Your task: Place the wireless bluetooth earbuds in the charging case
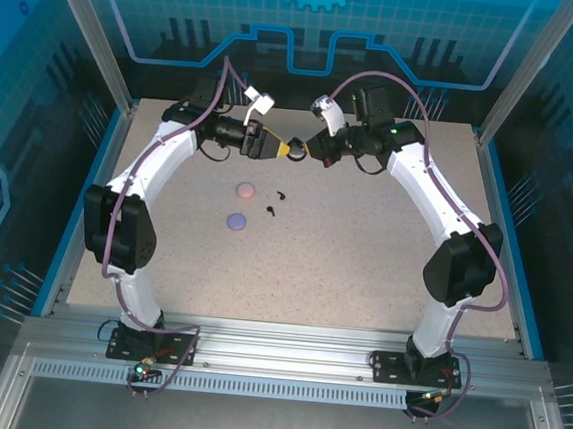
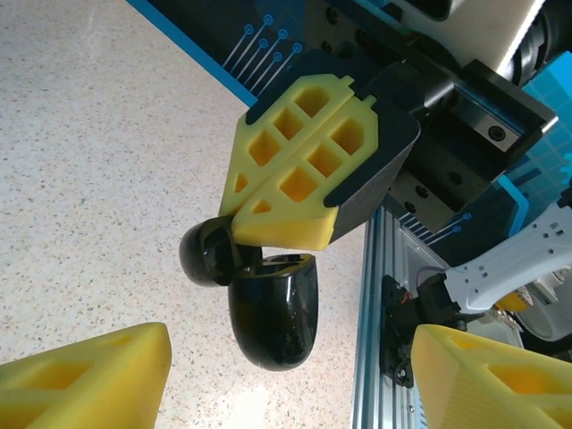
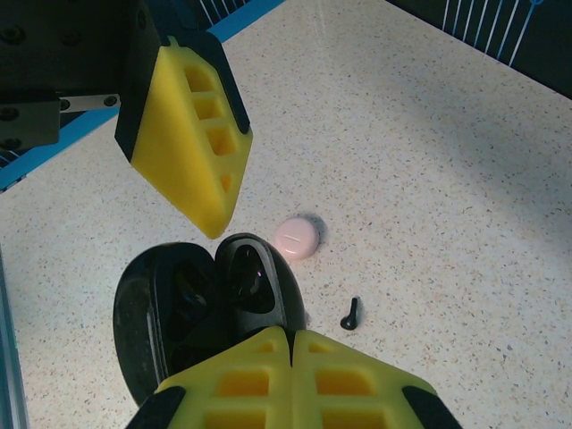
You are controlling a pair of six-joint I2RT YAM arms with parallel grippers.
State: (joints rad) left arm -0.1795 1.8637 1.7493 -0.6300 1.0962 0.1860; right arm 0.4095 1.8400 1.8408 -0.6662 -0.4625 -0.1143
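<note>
Right gripper [image 3: 290,349]: fingers [image 3: 357,384] are pressed together on the black charging case [image 3: 214,304], pinching it near the hinge. The case is open, lid and base splayed apart, and is held in the air over the far middle of the worktop [image 1: 362,271].

Left gripper [image 1: 281,149]: fingers are spread wide with nothing gripped between them. It sits just beside the held case and faces it. In the left wrist view its two pads stand either side of the case without touching it.

Two black earbuds [image 1: 281,195] lie loose on the worktop, near each other. They are down from the held case, on its near side and slightly toward the left arm. The pink round case [image 1: 245,189] and the lavender round case [image 1: 236,221] sit to their left, apart from them.

Key relation: both earbuds lie below both sets of fingers and back toward the bases. We judge the left arm the one for the pick, being unloaded and on the closer side. It would have to drop and draw back from the case.

Long axis: in the right wrist view one earbud lies flat, its stem running roughly away from that camera with a slight tilt. The top view is too small to confirm this. We judge the fingers should close across the stem, not along it.

Risk, as we judge it: the earbuds are tiny and smooth, so they are likely to skid on the worktop.
</note>
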